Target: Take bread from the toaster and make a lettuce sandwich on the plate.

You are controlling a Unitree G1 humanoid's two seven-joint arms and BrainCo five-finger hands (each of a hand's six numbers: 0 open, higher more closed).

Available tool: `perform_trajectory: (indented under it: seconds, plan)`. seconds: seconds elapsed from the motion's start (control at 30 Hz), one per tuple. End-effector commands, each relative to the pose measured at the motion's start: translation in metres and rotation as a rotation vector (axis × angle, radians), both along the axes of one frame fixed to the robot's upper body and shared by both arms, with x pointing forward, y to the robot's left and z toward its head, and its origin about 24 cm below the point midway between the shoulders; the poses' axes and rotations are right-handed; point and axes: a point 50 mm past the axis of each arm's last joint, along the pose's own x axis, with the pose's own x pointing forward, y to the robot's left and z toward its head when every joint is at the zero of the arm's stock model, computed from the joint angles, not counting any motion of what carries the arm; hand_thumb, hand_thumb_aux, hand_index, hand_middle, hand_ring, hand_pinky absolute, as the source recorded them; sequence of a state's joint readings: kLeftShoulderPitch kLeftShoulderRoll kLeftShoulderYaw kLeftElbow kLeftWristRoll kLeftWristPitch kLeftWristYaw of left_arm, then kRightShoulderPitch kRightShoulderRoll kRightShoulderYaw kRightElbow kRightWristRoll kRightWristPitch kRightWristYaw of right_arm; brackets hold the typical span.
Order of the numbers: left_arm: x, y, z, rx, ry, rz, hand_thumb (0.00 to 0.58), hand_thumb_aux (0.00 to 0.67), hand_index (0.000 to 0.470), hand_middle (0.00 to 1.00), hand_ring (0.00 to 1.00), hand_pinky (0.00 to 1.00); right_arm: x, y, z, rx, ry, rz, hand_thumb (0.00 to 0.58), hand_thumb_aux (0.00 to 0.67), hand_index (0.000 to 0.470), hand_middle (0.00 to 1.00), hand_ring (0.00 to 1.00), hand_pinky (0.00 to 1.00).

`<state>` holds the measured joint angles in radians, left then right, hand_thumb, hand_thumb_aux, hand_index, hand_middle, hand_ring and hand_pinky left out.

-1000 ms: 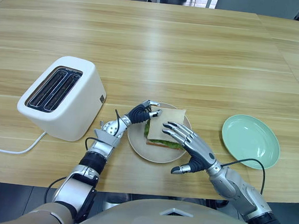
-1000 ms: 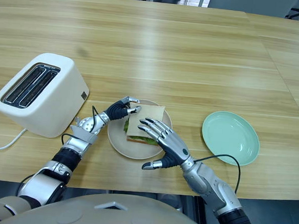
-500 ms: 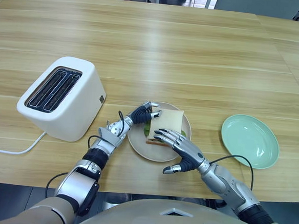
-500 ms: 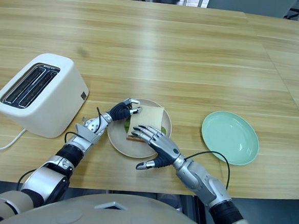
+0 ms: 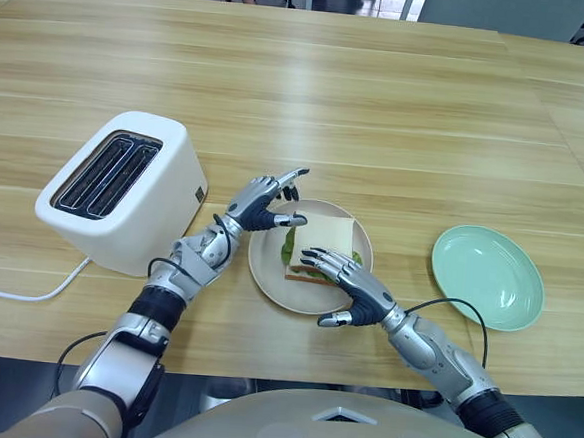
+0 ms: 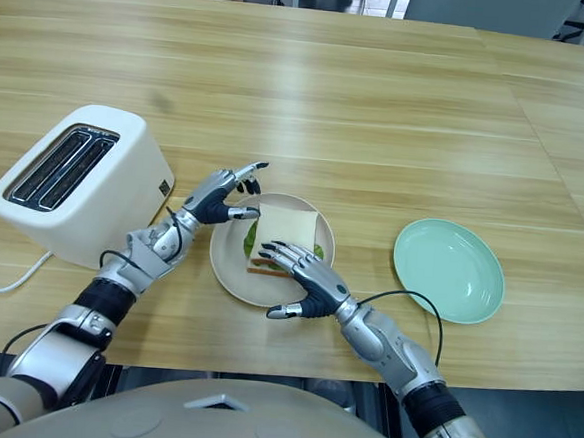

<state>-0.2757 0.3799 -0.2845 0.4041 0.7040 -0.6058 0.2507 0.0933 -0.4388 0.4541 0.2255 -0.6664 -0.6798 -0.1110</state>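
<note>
— Was anything being held?
— No. The left robot hand (image 5: 263, 202) was open beside the plate (image 5: 264, 282). The right robot hand (image 5: 352, 291) was spread open over the sandwich (image 5: 323, 239) on it.
— What could go wrong?
— A nudge might knock the sandwich apart.

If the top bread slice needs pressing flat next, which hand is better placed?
Probably the right hand: its spread fingers sit over the near edge of the white-bread lettuce sandwich on the tan round plate. The left hand is open beside the plate's left rim.
</note>
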Motion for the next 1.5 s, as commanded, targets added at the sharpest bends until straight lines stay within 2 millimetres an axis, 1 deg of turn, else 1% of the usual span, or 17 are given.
perform_trajectory:
  seconds: [0.03, 0.13, 0.23, 0.5, 0.63, 0.67, 0.7, 0.73, 0.8, 0.83, 0.87, 0.9, 0.93, 0.97, 1.13, 1.37, 1.5]
  plan:
    - [-0.008, 0.006, 0.029, 0.046, -0.216, 0.05, 0.0, 0.0, 0.0, 0.0, 0.0, 0.0, -0.014, -0.011, -0.031, -0.126, 0.16, -0.009, 0.0, 0.0, 0.0, 0.0, 0.0, 0.0]
    - [-0.021, 0.009, 0.048, 0.016, -0.337, 0.072, 0.0, 0.0, 0.0, 0.0, 0.0, 0.0, -0.014, -0.009, -0.029, -0.118, 0.147, 0.003, 0.0, 0.0, 0.0, 0.0, 0.0, 0.0]
    - [-0.036, 0.007, 0.047, -0.093, -0.285, 0.013, 0.0, 0.0, 0.0, 0.0, 0.0, 0.0, -0.01, -0.006, -0.018, -0.073, 0.089, 0.002, 0.0, 0.0, 0.0, 0.0, 0.0, 0.0]
    - [-0.072, 0.012, 0.025, -0.403, 0.003, -0.098, 0.0, 0.0, 0.0, 0.0, 0.0, 0.0, 0.013, -0.022, 0.058, 0.25, -0.237, -0.226, 0.0, 0.0, 0.0, 0.0, 0.0, 0.0]
    - [-0.083, 0.017, 0.026, -0.448, 0.048, -0.11, 0.0, 0.0, 0.0, 0.0, 0.0, 0.0, 0.01, -0.034, 0.074, 0.295, -0.297, -0.28, 0.0, 0.0, 0.0, 0.0, 0.0, 0.0]
    - [-0.086, 0.019, 0.025, -0.451, 0.064, -0.114, 0.491, 0.407, 0.28, 0.0, 0.0, 0.0, 0.007, -0.036, 0.074, 0.296, -0.297, -0.283, 0.0, 0.0, 0.0, 0.0, 0.0, 0.0]
    - [-0.09, 0.021, 0.024, -0.452, 0.087, -0.12, 0.559, 0.541, 0.372, 0.0, 0.0, 0.0, 0.005, -0.038, 0.072, 0.288, -0.284, -0.284, 0.0, 0.0, 0.0, 0.0, 0.0, 0.0]
    - [-0.095, 0.022, 0.023, -0.448, 0.115, -0.133, 0.58, 0.67, 0.46, 1.0, 1.0, 1.0, 0.002, -0.041, 0.067, 0.274, -0.261, -0.27, 0.0, 0.0, 0.0, 0.0, 0.0, 0.0]
    - [-0.102, 0.023, 0.017, -0.419, 0.174, -0.163, 0.58, 0.67, 0.46, 1.0, 1.0, 1.0, -0.003, -0.045, 0.057, 0.225, -0.219, -0.255, 0.0, 0.0, 0.0, 0.0, 0.0, 0.0]
    - [-0.107, 0.022, 0.011, -0.39, 0.225, -0.185, 0.58, 0.67, 0.46, 1.0, 1.0, 1.0, -0.006, -0.048, 0.05, 0.191, -0.196, -0.258, 0.0, 0.0, 0.0, 0.36, 0.36, 0.36]
    - [-0.113, 0.022, 0.003, -0.346, 0.289, -0.211, 0.58, 0.67, 0.46, 1.0, 1.0, 1.0, -0.01, -0.051, 0.044, 0.154, -0.17, -0.252, 0.172, 0.108, 0.074, 0.85, 0.85, 0.85]
    - [-0.119, 0.022, -0.005, -0.299, 0.352, -0.236, 0.58, 0.67, 0.46, 1.0, 1.0, 1.0, -0.013, -0.053, 0.037, 0.12, -0.139, -0.235, 0.172, 0.108, 0.074, 0.85, 0.85, 0.85]
    - [-0.127, 0.022, -0.014, -0.258, 0.426, -0.262, 0.58, 0.67, 0.46, 1.0, 1.0, 1.0, -0.017, -0.055, 0.033, 0.096, -0.111, -0.216, 0.54, 0.494, 0.339, 1.0, 1.0, 1.0]
    - [-0.134, 0.022, -0.021, -0.226, 0.494, -0.287, 0.58, 0.67, 0.46, 1.0, 1.0, 1.0, -0.021, -0.056, 0.03, 0.08, -0.082, -0.194, 0.58, 0.67, 0.46, 1.0, 1.0, 1.0]
    - [-0.157, 0.026, -0.038, -0.139, 0.721, -0.375, 0.58, 0.67, 0.46, 1.0, 1.0, 1.0, -0.038, -0.057, 0.025, 0.046, 0.045, -0.078, 0.58, 0.67, 0.46, 1.0, 1.0, 1.0]
    - [-0.152, 0.023, -0.031, -0.146, 0.724, -0.417, 0.58, 0.67, 0.46, 1.0, 1.0, 1.0, -0.047, -0.045, 0.039, 0.109, 0.131, 0.091, 0.58, 0.67, 0.46, 1.0, 1.0, 1.0]
    - [-0.153, 0.021, -0.039, -0.089, 0.749, -0.427, 0.58, 0.67, 0.46, 1.0, 1.0, 1.0, -0.051, -0.039, 0.028, 0.076, 0.181, 0.133, 0.58, 0.67, 0.46, 1.0, 1.0, 1.0]
